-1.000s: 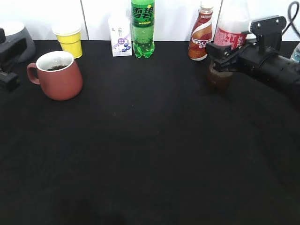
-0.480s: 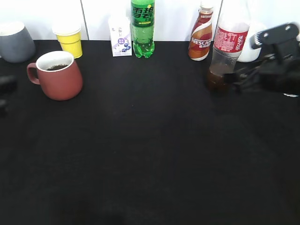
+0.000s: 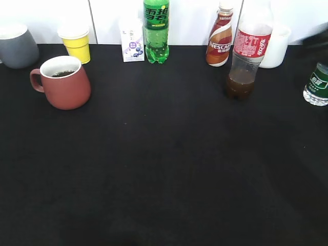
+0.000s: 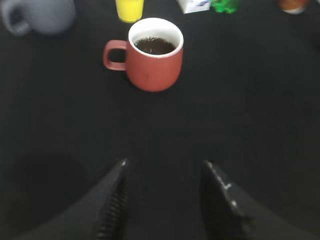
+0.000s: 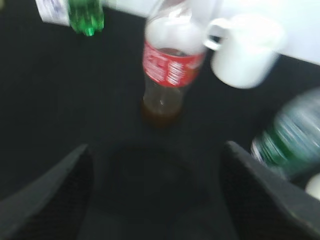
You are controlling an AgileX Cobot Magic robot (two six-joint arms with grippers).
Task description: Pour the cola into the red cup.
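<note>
So from my wrist feeds, both grippers are empty with their fingers spread apart: the left gripper [image 4: 165, 200] hangs over bare black table [image 3: 164, 169] with the red cup [image 4: 153, 54] a bit ahead of it, and the right gripper [image 5: 155, 200] sits back from the cola [image 5: 170, 65], not touching it. Only the right one shows up in the exterior view, as a dark blur at the far right edge, as far as I can see.

Going back from there, the red cup [image 3: 62, 82] stands upright on the left side of the table, handle pointing left, with dark liquid inside. The cola [image 3: 248, 54] stands upright on the right side, well apart from the cup, with only a little brown liquid in the bottom. Its top is cut off in my feeds, so I can't see a cap.

Along the back edge I've got a grey mug [image 3: 17, 45], a yellow paper cup [image 3: 76, 42], a small white carton [image 3: 131, 39], a green soda bottle [image 3: 156, 32], a Nescafe bottle [image 3: 220, 40] and a white mug [image 3: 274, 47]. At the far right there's a green-labelled bottle [image 3: 318, 84], pretty blurry in the right wrist view.
</note>
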